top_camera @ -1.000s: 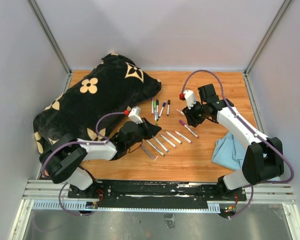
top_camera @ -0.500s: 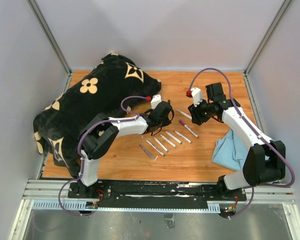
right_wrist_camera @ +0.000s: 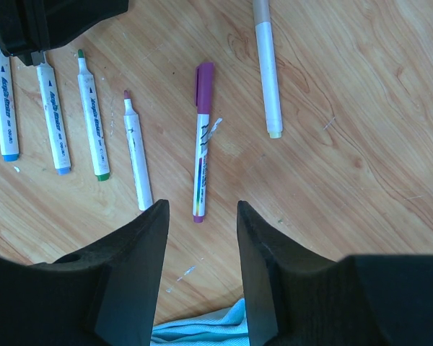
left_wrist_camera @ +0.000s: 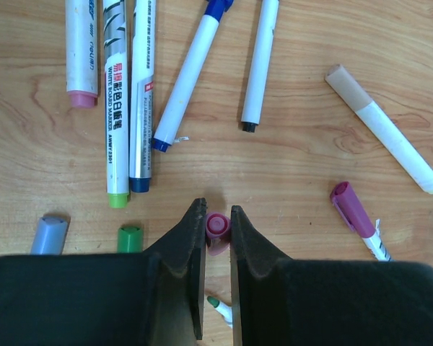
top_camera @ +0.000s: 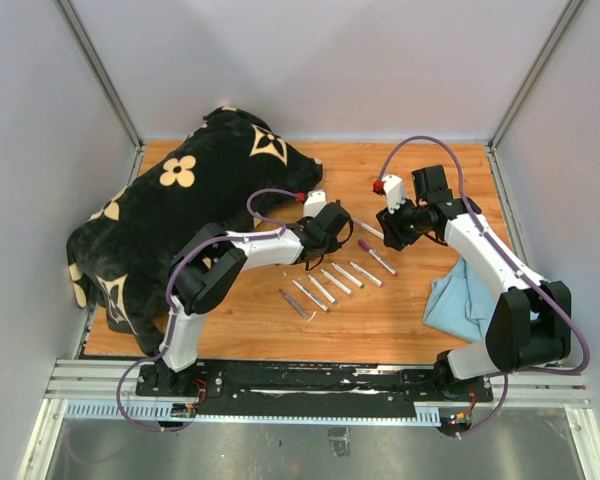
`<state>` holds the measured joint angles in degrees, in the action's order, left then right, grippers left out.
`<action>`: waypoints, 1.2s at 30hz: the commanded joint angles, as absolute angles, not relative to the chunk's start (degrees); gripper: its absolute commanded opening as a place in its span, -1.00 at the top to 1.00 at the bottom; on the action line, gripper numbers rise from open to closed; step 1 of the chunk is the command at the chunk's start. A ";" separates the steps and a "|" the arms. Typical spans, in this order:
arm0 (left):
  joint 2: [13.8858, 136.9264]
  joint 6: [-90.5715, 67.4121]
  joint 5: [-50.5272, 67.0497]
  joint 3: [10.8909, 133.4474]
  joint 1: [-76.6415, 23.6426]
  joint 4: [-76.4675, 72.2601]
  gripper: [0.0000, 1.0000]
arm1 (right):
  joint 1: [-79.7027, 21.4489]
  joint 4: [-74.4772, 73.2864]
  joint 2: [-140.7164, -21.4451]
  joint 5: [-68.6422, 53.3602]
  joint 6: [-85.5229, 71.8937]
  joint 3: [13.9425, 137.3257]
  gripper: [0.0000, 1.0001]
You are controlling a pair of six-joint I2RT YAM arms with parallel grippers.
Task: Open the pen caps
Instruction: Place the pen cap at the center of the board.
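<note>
My left gripper [left_wrist_camera: 217, 213] is pinching a small pink cap [left_wrist_camera: 217, 226], one finger pressed to each side of it, over the wooden table [left_wrist_camera: 289, 180]. Just left of the pink cap lie a green cap [left_wrist_camera: 129, 238] and a grey-blue cap [left_wrist_camera: 49, 235] (both loose on the wood). Beyond it a cluster of pens [left_wrist_camera: 141, 94] fans out, and to its right lies a pen with its purple cap [left_wrist_camera: 351, 207] on. My right gripper [right_wrist_camera: 202, 213] hangs over that pen, fingers apart and holding nothing. A black flowered cushion [top_camera: 180, 200] crowds the table well left of the pink cap; a blue cloth [top_camera: 458, 303] lies well to its right.
</note>
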<state>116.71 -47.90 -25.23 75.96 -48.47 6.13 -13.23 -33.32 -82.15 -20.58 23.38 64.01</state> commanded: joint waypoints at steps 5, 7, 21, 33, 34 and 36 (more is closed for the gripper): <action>117.86 -47.92 -27.41 76.76 -48.87 6.68 0.58 | -12.34 -34.15 -81.80 -21.71 23.03 63.39 0.12; 117.86 -48.11 -27.13 76.62 -48.87 6.61 0.56 | -12.31 -34.17 -81.89 -21.71 23.03 63.29 0.12; 114.56 -48.26 -26.62 74.32 -48.87 5.34 0.39 | -12.16 -34.34 -81.83 -22.12 23.07 63.27 0.12; 96.66 -39.64 -18.90 63.63 -48.87 -2.86 0.26 | -12.14 -34.54 -80.43 -27.36 24.58 62.74 0.05; 94.66 -37.88 -17.36 61.93 -48.87 -4.24 0.24 | -12.17 -34.73 -80.42 -27.86 24.91 62.73 0.04; 89.97 -31.98 -11.00 57.50 -48.87 -8.61 0.19 | -12.13 -35.50 -80.41 -29.40 26.01 62.90 0.02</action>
<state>97.62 -41.91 -19.77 63.55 -48.49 -0.14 -13.19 -33.52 -81.95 -25.41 23.68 63.40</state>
